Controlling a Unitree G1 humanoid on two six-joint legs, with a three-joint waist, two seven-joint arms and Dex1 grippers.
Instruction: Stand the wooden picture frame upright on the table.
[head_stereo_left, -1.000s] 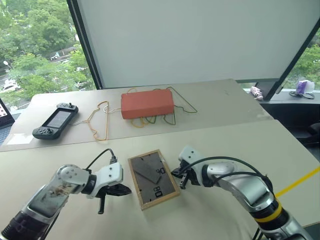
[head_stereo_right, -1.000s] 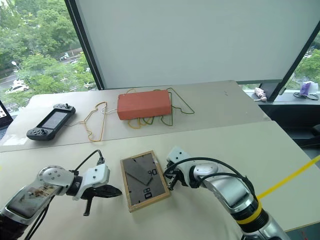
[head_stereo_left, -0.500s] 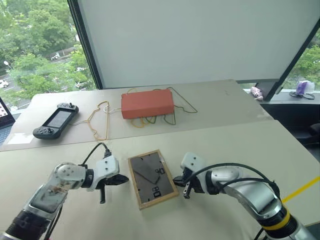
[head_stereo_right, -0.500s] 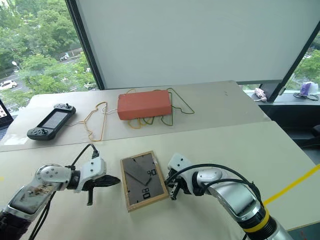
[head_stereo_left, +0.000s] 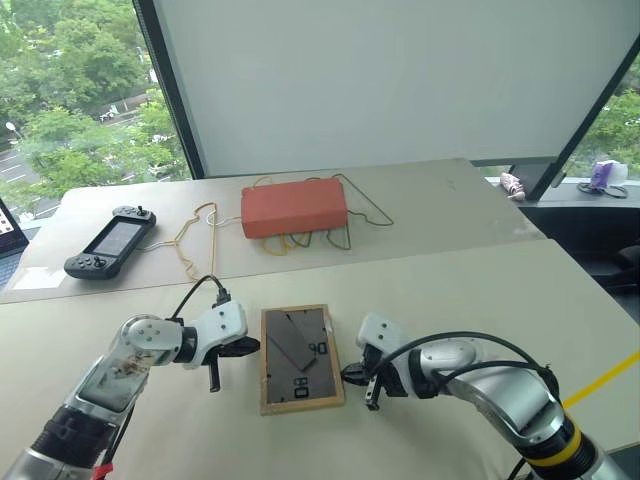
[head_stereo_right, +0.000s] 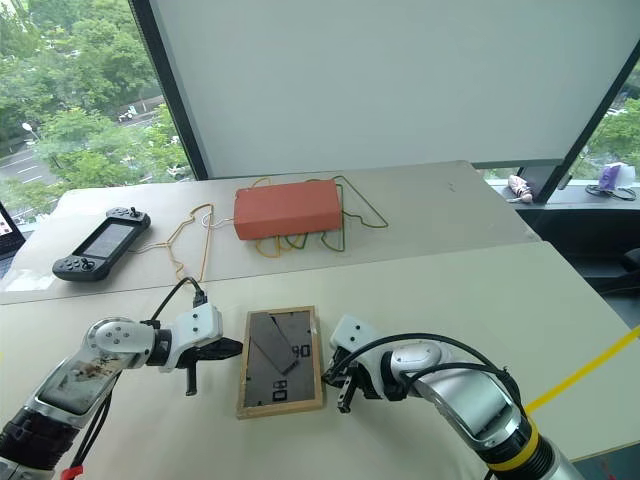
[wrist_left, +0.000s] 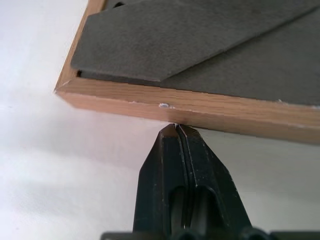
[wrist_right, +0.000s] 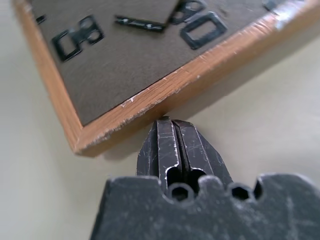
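Wooden picture frame (head_stereo_left: 300, 359) lying flat on the near part of the desk (head_stereo_left: 450, 290), dark grey back up, fold-out stand folded down. Left end effector (head_stereo_left: 246, 347) fully closed, empty, tip up against the frame's left long edge. Right end effector (head_stereo_left: 350, 374) likewise closed on nothing, tip at the frame's right edge near a corner. Orange-red box (head_stereo_left: 294, 207) and handheld game console (head_stereo_left: 110, 242) well beyond, across the seam.
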